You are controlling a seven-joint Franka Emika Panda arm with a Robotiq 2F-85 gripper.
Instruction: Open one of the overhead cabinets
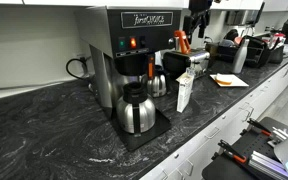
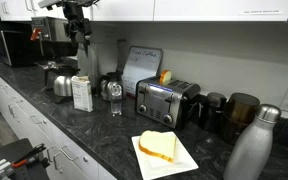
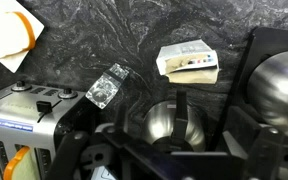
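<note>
The white overhead cabinets (image 2: 214, 8) run along the top of the wall above the counter, and their doors look shut. My gripper (image 2: 81, 35) hangs on the dark arm just below the cabinet row, above the coffee area; it also shows in an exterior view (image 1: 196, 22). In the wrist view my gripper (image 3: 201, 118) points down at the counter, its two dark fingers apart and empty, over a steel carafe (image 3: 169, 125). No cabinet shows in the wrist view.
On the black stone counter (image 1: 54, 130) stand a coffee maker (image 1: 124, 50) with a steel carafe (image 1: 136, 110), a white carton (image 2: 81, 93), a glass (image 2: 116, 98), a toaster (image 2: 164, 100), a plate with bread (image 2: 162, 150) and a steel bottle (image 2: 252, 145).
</note>
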